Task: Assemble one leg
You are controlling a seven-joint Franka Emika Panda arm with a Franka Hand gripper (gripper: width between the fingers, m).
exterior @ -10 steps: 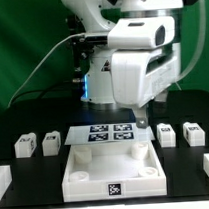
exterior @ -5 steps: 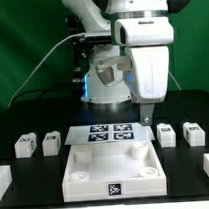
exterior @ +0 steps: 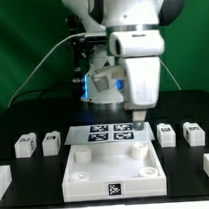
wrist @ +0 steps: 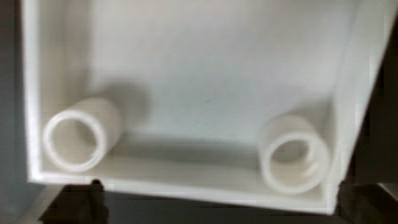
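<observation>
Four legs (exterior: 165, 134) flank the panel (exterior: 82, 184), none held | gripper (exterior: 140, 120) above panel's back rim, open | advice: centre squarely over nearest leg before descending.

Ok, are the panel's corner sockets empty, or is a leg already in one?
Empty where visible: the two sockets in the wrist view are hollow, and four legs sit on the table beside the panel.
</observation>
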